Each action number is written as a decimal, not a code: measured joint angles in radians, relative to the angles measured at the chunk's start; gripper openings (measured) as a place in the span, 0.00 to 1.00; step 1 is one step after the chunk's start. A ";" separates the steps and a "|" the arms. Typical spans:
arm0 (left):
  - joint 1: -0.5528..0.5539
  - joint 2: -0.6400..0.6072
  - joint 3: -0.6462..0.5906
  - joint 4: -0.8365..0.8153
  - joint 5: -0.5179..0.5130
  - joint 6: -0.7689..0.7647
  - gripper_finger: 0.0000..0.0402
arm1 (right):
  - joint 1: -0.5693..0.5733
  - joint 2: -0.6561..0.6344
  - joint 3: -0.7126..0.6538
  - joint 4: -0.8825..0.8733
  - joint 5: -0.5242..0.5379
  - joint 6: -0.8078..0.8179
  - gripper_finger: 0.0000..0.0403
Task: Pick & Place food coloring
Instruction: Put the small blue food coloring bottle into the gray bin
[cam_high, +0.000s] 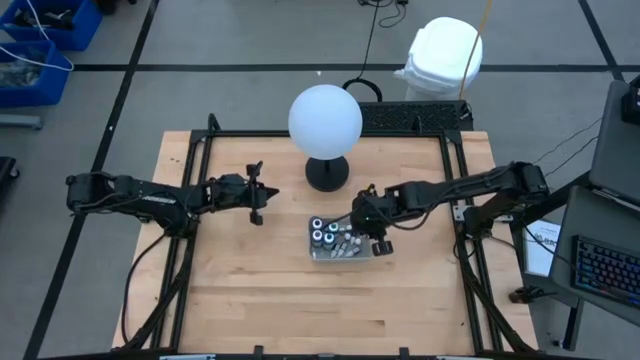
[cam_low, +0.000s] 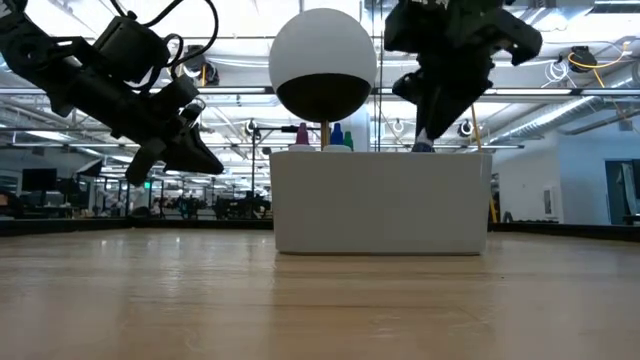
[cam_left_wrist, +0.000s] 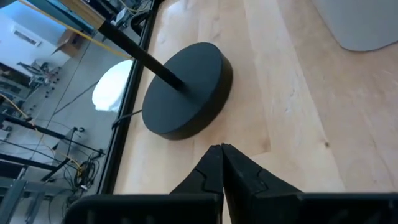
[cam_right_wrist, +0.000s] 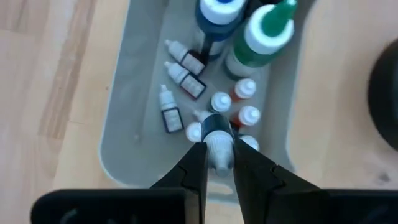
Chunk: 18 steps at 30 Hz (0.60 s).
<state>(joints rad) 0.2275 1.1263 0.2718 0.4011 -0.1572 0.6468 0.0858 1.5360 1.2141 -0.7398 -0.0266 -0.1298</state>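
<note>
High view shows the right end effector right of centre over the clear tray, its fingers narrowed on a small white-capped food coloring bottle held above the other bottles in the tray. Left of centre, the left end effector hangs above the tabletop pinched closed and empty, near the white globe.

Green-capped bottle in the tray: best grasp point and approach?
Grip the green-capped bottle at its narrow cap or neck, coming straight down from above. It stands upright in the tray, hemmed in by the blue bottle and the tray wall, so its sides look blocked. The right gripper already holds another bottle.
</note>
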 joint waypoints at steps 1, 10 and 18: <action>0.002 0.000 0.000 0.001 0.000 0.003 0.02 | 0.000 0.000 -0.014 0.022 -0.003 0.000 0.12; 0.002 0.000 0.000 0.011 0.000 -0.003 0.07 | -0.001 -0.001 -0.008 -0.068 -0.076 0.032 0.12; 0.002 0.000 0.000 0.012 0.000 -0.018 0.02 | 0.000 0.000 -0.008 -0.023 -0.132 0.031 0.12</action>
<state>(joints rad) 0.2291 1.1263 0.2718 0.4129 -0.1574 0.6284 0.0856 1.5356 1.2060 -0.7629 -0.1587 -0.0986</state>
